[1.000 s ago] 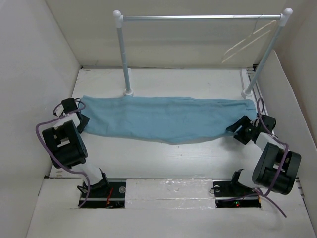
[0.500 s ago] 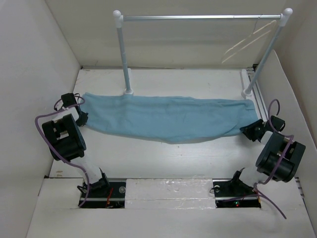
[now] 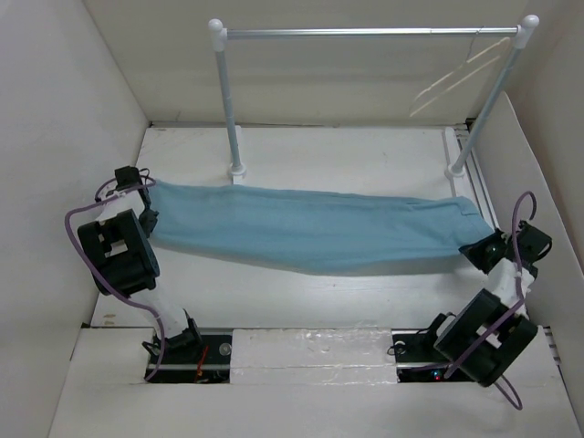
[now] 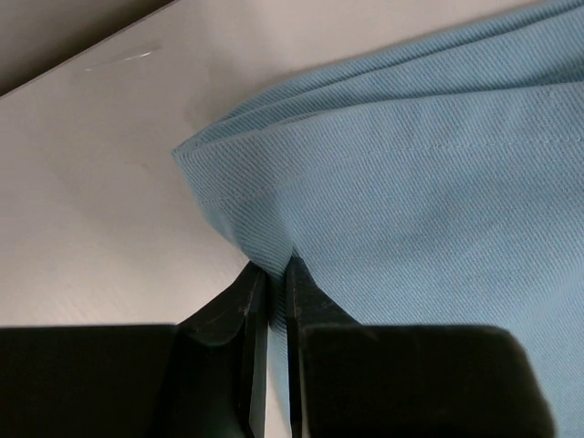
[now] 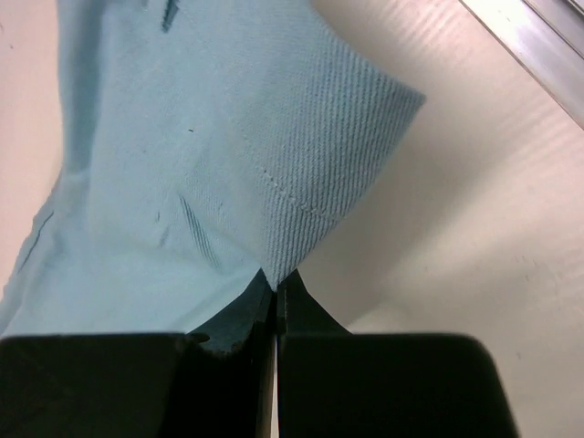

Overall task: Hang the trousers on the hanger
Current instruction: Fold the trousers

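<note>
Left claw [image 4: 273, 266] clenched on trousers [image 3: 310, 233] hem, right claw [image 5: 275, 285] pinching opposite end (fabric stretched between)

no text, label, brand, number or sign can be read in any view. the trousers [image 3: 310, 233] show only plain blue weave and stitching up close. the left arm base [image 3: 182, 354] at 7 o'clock and the right arm base [image 3: 429, 356] at 5 o'clock in the top view are too small to show any marking.
</note>
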Action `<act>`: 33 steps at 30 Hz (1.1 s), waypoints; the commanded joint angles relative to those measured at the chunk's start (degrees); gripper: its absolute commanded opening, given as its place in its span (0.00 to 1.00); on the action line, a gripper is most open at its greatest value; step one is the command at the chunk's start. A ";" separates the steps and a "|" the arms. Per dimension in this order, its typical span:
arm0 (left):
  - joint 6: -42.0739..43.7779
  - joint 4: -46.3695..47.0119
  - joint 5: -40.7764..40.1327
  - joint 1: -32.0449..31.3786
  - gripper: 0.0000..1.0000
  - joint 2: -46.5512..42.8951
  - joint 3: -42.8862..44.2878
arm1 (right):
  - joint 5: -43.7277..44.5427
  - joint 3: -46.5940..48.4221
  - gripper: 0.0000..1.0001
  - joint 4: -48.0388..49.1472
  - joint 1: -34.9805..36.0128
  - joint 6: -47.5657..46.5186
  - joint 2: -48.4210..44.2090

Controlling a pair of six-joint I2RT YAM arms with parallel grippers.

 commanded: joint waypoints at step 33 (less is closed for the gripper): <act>-2.43 6.54 6.31 -46.98 0.57 -23.35 -5.45 | -0.82 -9.85 0.86 0.48 -14.66 0.85 -4.68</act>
